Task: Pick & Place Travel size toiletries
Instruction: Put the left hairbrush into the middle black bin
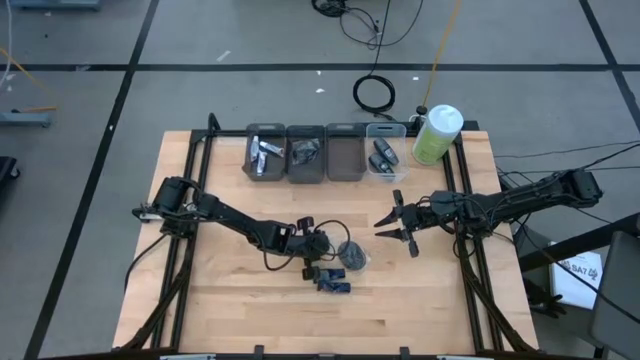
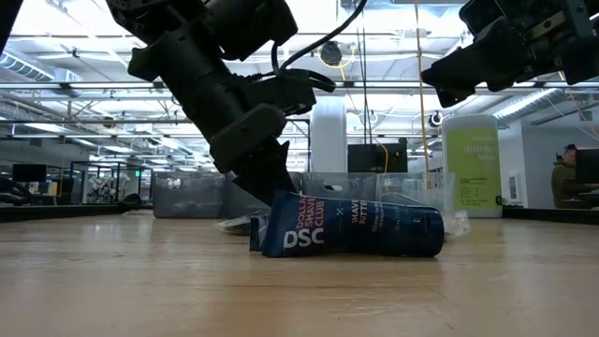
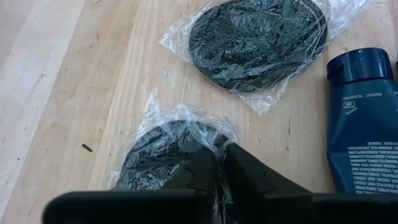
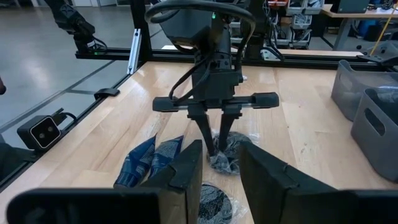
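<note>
At the left of the high view, the left arm is reaching from the table's left edge toward the centre. The left gripper is standing low over the wood, and its fingers are pinching a plastic-wrapped dark disc; the right wrist view is showing the two fingers closed together on that crumpled wrapping. Whether the disc is resting on the table or slightly raised cannot be told.

Just right of it in the high view, a second wrapped disc is lying flat on the table. Below these, toward the lower centre, two dark blue packets are lying side by side; in the low view the nearer one is lying on its side in mid-frame.

Along the top of the table, four bins are sitting in a row, some holding small items, among them white-and-blue tubes in the leftmost. A green bottle is standing just right of them.

At right of centre, the right gripper is hovering above the table, well apart from the discs, with its jaws parted and holding nothing.
</note>
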